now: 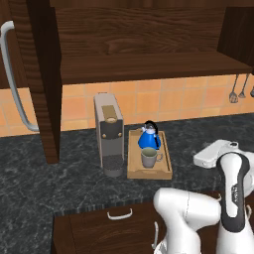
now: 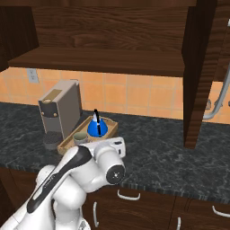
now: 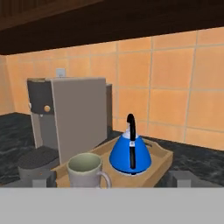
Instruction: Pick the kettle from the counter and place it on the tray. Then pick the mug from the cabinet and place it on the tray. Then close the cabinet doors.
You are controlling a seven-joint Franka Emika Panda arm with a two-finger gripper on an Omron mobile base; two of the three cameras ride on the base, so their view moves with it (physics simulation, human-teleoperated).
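Note:
The blue kettle (image 1: 148, 138) stands at the back of the wooden tray (image 1: 150, 173) on the dark counter (image 1: 44, 183). The grey-beige mug (image 1: 149, 157) sits in front of it on the same tray. In the hand view the mug (image 3: 86, 170) is nearest, with the kettle (image 3: 130, 155) behind it to the right. My gripper (image 3: 113, 179) is open and holds nothing, a short way back from the tray. In the left base view the gripper (image 1: 199, 158) hovers to the right of the tray. The cabinet (image 1: 149, 64) above has both cabinet doors (image 1: 44, 74) (image 2: 197, 67) swung open.
A grey coffee machine (image 1: 109, 130) stands right beside the tray's left side. Utensils (image 1: 238, 92) hang on the tiled wall at the right. Drawers (image 1: 119, 214) with small handles run below the counter edge. The open doors jut out over the counter on both sides.

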